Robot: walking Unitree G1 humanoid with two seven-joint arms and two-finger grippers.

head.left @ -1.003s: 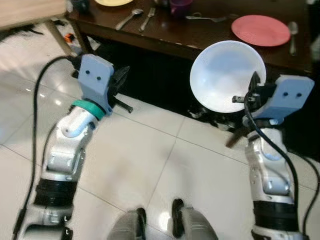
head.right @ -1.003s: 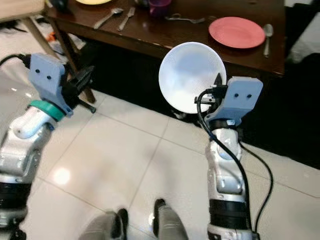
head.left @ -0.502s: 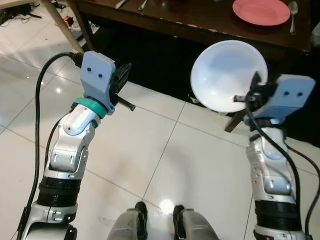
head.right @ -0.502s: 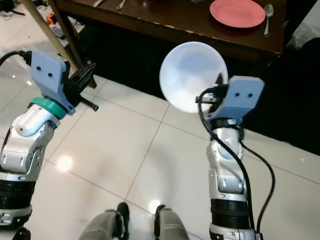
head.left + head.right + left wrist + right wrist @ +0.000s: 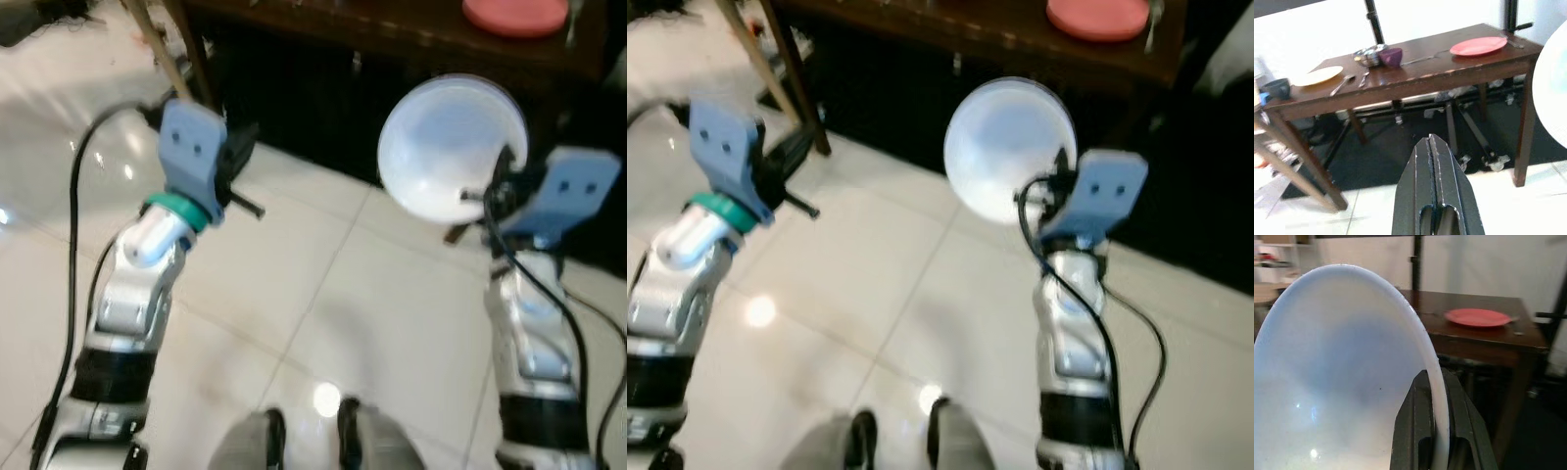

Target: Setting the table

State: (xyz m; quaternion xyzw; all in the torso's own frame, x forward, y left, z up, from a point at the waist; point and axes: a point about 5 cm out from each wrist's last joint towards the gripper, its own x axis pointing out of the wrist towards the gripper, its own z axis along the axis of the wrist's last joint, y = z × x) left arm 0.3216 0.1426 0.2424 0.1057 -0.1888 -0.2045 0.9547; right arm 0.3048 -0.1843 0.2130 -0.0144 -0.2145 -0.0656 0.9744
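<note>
A wide, shallow white bowl (image 5: pixel 451 147) was held by its rim in the right gripper (image 5: pixel 1442 431), whose two black fingers were clamped on either side of the thin edge. The bowl was carried tilted on edge, its hollow turned toward the robot, above the glossy white tiled floor (image 5: pixel 323 294) and in front of the dark brown wooden bench (image 5: pixel 1415 73), not touching it. On the bench were seen a round red plate (image 5: pixel 1478 46), a pale yellow plate (image 5: pixel 1316 75), a purple cup (image 5: pixel 1391 57), a metal bowl (image 5: pixel 1367 55) and some cutlery. The left gripper (image 5: pixel 1433 161) was raised before the bench with its fingers pressed together and nothing between them.
</note>
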